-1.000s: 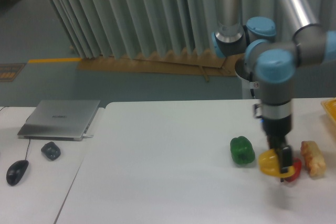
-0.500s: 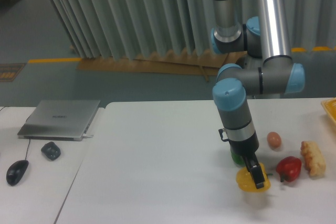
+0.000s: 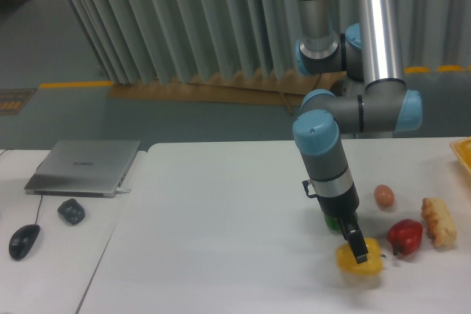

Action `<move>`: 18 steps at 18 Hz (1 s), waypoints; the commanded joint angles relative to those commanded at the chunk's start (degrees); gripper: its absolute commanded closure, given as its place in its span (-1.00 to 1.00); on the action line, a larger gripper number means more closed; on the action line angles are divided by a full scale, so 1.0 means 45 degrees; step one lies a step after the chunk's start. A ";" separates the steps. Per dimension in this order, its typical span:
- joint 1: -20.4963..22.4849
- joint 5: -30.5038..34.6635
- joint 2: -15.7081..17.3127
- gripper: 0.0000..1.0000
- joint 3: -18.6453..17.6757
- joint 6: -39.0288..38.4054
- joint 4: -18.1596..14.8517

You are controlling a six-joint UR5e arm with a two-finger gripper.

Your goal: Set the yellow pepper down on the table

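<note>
The yellow pepper is glossy and lobed and sits low at the white table, front right. My gripper points down and is opening at the pepper's top. I cannot tell whether the pepper's underside touches the table. The green pepper is mostly hidden behind the gripper's wrist. The red pepper lies just right of the yellow one.
A brown egg and a bread-like piece lie to the right. A yellow tray's corner shows at the right edge. The smaller desk at left holds a laptop, a mouse and a dark lump.
The arm carried the yellow pepper left from beside the red pepper, to in front of the green pepper, then lowered it slightly toward the table. The egg and red pepper came into view.
</note>
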 joint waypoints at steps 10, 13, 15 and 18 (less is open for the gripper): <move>0.0370 -0.0820 0.1307 -1.00 0.0058 0.0117 -0.0234; 0.0876 -0.1364 0.1776 -1.00 0.0213 0.0117 -0.0662; 0.1442 -0.1833 0.2147 -1.00 0.0273 0.0117 -0.0839; 0.2087 -0.2109 0.2187 -1.00 0.0370 0.0117 -0.0840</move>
